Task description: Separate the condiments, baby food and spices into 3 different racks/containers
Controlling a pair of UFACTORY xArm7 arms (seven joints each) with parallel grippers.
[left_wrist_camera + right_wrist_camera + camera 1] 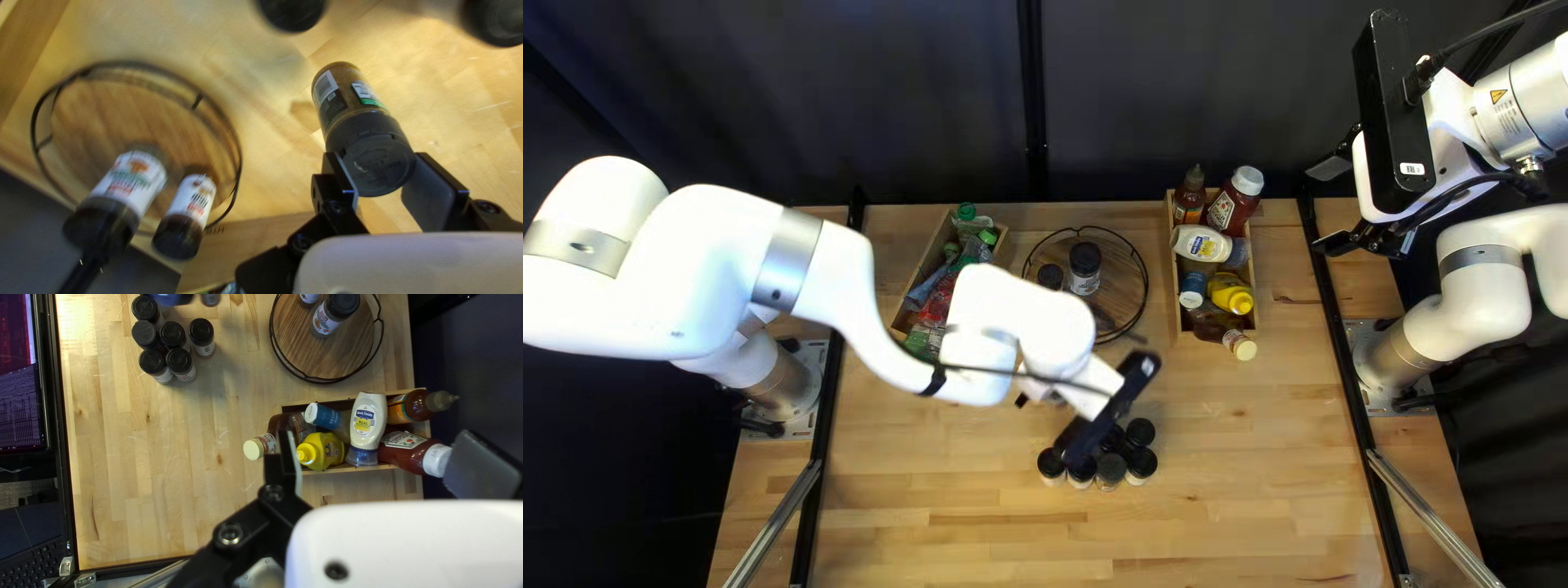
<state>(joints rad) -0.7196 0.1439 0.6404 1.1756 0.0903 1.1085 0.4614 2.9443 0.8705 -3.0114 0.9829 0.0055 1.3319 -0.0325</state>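
My left gripper is over the table between the round rack and several dark-lidded spice jars. In the left wrist view my left gripper is shut on the black lid of a tilted spice jar. Two spice jars, a larger and a smaller, stand on the wire-edged round rack. My right gripper hangs open at the right; in the right wrist view the right gripper holds nothing, above the wooden condiment box. Baby food pouches lie in the left box.
Ketchup, mustard, mayonnaise and other bottles fill the condiment box; one pale-capped bottle juts past its end. My left arm spans the table's left side. A screen stands beyond the near edge.
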